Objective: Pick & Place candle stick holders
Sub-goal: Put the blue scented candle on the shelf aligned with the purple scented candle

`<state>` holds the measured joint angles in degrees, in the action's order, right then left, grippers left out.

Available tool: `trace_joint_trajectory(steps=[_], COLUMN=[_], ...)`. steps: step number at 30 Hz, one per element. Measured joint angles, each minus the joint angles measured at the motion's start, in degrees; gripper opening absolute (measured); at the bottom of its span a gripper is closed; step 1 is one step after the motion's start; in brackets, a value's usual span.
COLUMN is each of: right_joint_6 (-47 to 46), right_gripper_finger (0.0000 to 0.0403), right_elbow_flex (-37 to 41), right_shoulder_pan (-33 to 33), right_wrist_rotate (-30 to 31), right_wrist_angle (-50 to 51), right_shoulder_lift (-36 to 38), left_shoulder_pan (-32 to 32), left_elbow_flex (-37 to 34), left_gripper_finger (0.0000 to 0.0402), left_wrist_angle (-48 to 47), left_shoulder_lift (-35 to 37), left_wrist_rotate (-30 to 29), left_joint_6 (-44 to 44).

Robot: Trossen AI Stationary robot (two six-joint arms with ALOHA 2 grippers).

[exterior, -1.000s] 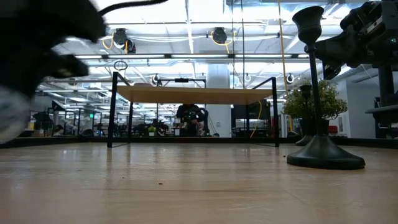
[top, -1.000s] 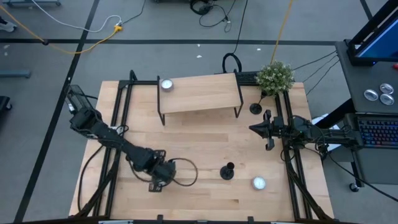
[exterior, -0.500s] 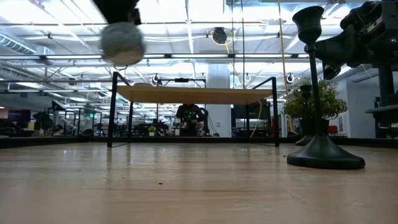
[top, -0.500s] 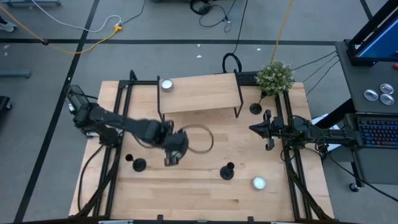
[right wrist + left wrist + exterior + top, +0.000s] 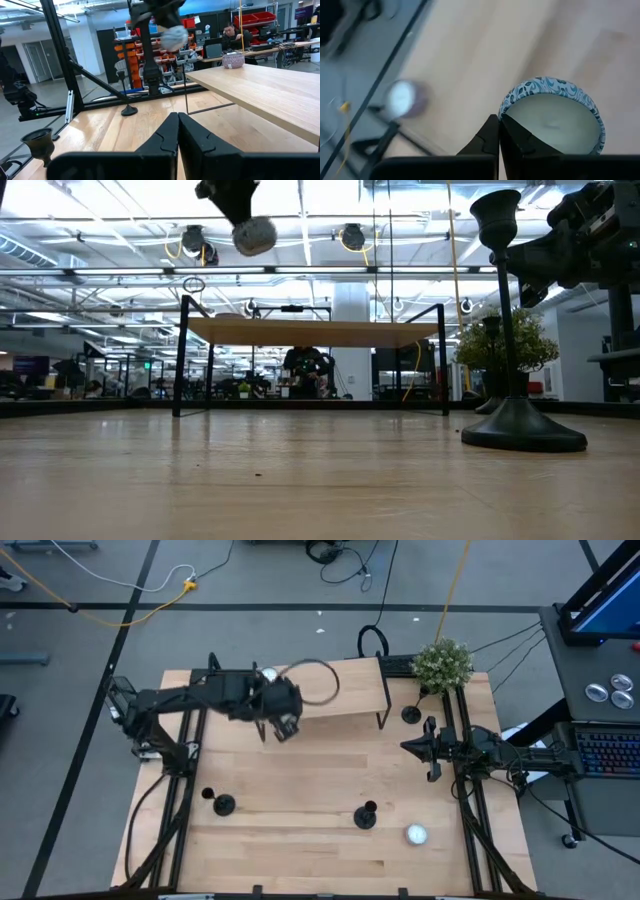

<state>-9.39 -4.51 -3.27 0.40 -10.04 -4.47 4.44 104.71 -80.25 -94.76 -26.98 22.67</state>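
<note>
Since half a second ago, the left gripper (image 5: 283, 727) has swung from the middle of the table up to the upper centre of the high view, and now hangs at the front left edge of the raised wooden shelf (image 5: 325, 690). Its fingers are clamped on a candle in a blue-and-white patterned cup (image 5: 551, 118), seen close in the left wrist view and as a pale round shape at the top of the low view. A silvery tealight (image 5: 268, 675) sits on the shelf's left end. The right gripper (image 5: 409, 747) waits at the right edge of the table, fingers together on nothing. Three black candle stick holders stand on the tabletop: one at lower left (image 5: 222, 804), one at lower centre (image 5: 366, 815), one at upper right (image 5: 410, 713) beside the potted plant. Another tealight (image 5: 416, 834) lies at lower right.
</note>
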Motion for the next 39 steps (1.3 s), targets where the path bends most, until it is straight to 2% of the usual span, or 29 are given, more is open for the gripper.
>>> trace_joint_trajectory(steps=[6, 11, 17, 32, 39], right_joint_6=[0.00, 0.00, 0.00, 0.00, 0.00], right_gripper_finger=[0.0000, 0.0000, 0.0000, 0.0000, 0.0000], right_elbow_flex=[0.00, 0.00, 0.00, 0.00, 0.00], right_shoulder_pan=[0.00, 0.00, -0.02, -0.02, -0.02], right_wrist_rotate=[0.00, 3.63, 8.58, 8.57, 8.57], right_wrist_angle=[0.00, 0.02, 0.01, 0.05, 0.04], right_shoulder_lift=[0.00, -0.01, -0.01, 0.00, 0.00], left_shoulder_pan=[7.53, 11.45, 13.70, 19.12, 20.84], left_elbow_flex=[0.00, -0.04, -0.03, -0.04, -0.04], left_gripper_finger=[0.0001, 0.0001, 0.0000, 0.0000, 0.0000], left_wrist_angle=[-9.33, -9.07, -9.76, -9.66, -9.77], left_shoulder_lift=[-0.30, -0.52, -1.25, -10.07, -10.29], left_wrist_rotate=[-0.09, 3.33, 3.98, 8.25, 8.91], left_joint_6=[3.45, 2.93, 1.80, -3.57, -4.14])
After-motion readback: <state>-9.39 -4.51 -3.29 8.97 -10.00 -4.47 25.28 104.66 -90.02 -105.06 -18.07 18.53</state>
